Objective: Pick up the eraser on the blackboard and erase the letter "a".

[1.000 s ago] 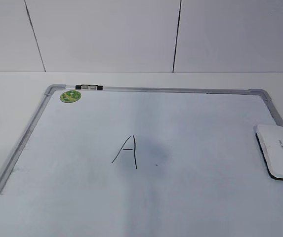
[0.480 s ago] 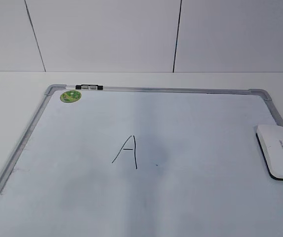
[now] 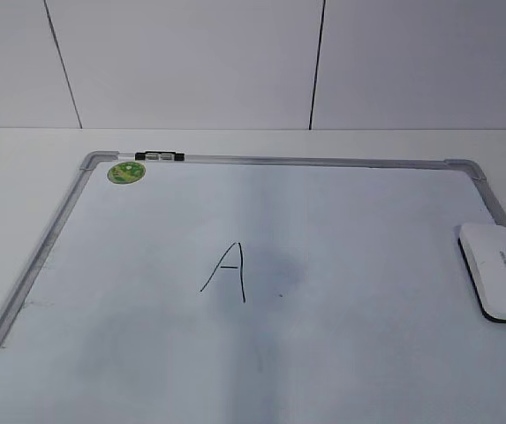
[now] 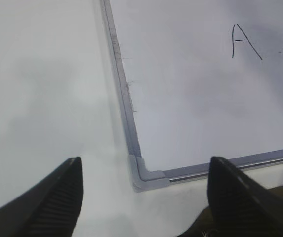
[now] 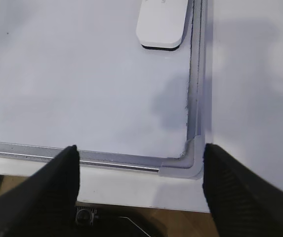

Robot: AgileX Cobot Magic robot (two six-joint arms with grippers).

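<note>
Your eraser (image 3: 498, 270) lay flat at the blackboard's (image 3: 341, 353) right edge, well apart from the capital "A" (image 3: 226, 271) (no lowercase "a" was visible). Your left end effector (image 4: 143, 185) and right end effector (image 5: 139, 173) hung spread apart, empty, above the near corners.

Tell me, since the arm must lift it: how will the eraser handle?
The eraser looks like a rigid plastic block, probably light. Its smooth rounded top could slip between fingers. Lying flat on the blackboard, it seems unlikely to roll or tip.
</note>
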